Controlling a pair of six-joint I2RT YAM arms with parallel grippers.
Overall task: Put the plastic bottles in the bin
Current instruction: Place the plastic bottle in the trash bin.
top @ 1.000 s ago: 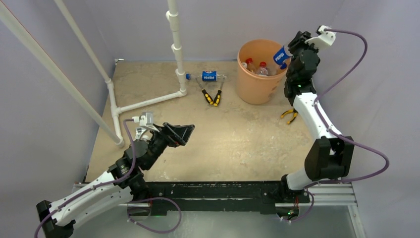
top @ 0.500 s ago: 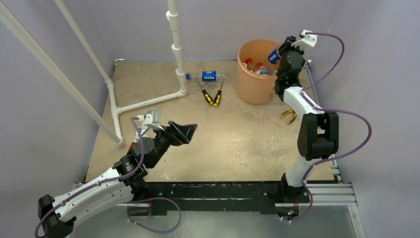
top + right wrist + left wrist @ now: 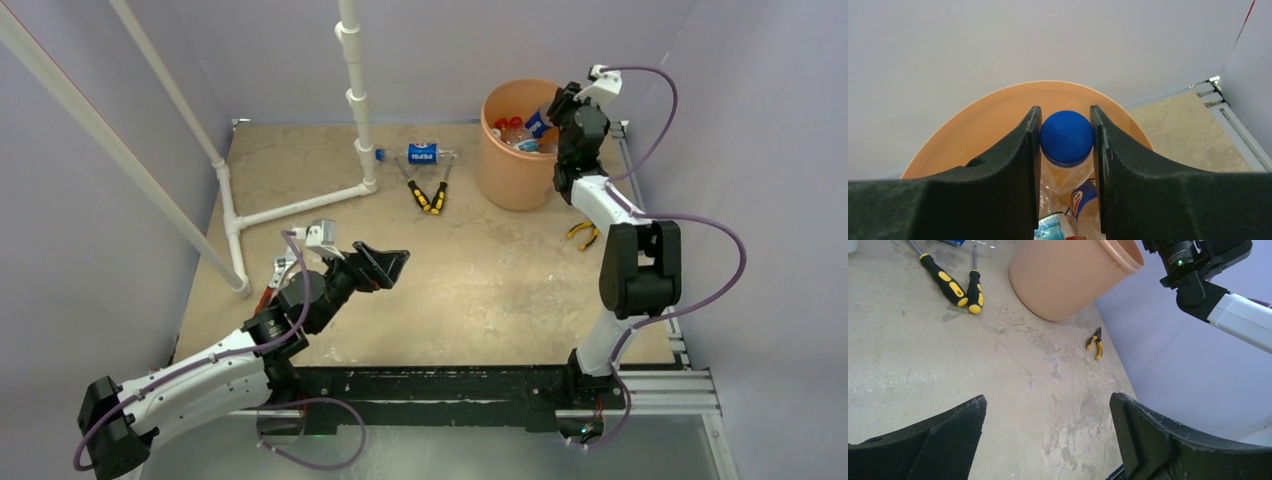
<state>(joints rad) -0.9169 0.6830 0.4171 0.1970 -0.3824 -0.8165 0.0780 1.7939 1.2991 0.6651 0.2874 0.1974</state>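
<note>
Right gripper [image 3: 1066, 111] clamped on the blue cap of a plastic bottle [image 3: 1067, 139], held over the mouth of the orange bin [image 3: 512, 178] at 1 o'clock on the table [image 3: 480, 290] (other bottles [image 3: 512, 127] lie inside). Left gripper [image 3: 385, 268], jaws wide and empty, hovers at 8 o'clock; one blue-labelled bottle [image 3: 422, 154] lies at the bin's 9 o'clock

Lilac walls [image 3: 250, 60] 3 sides; mottled beige tabletop [image 3: 480, 290]; white PVC pipes [image 3: 355, 100] far L.
</note>
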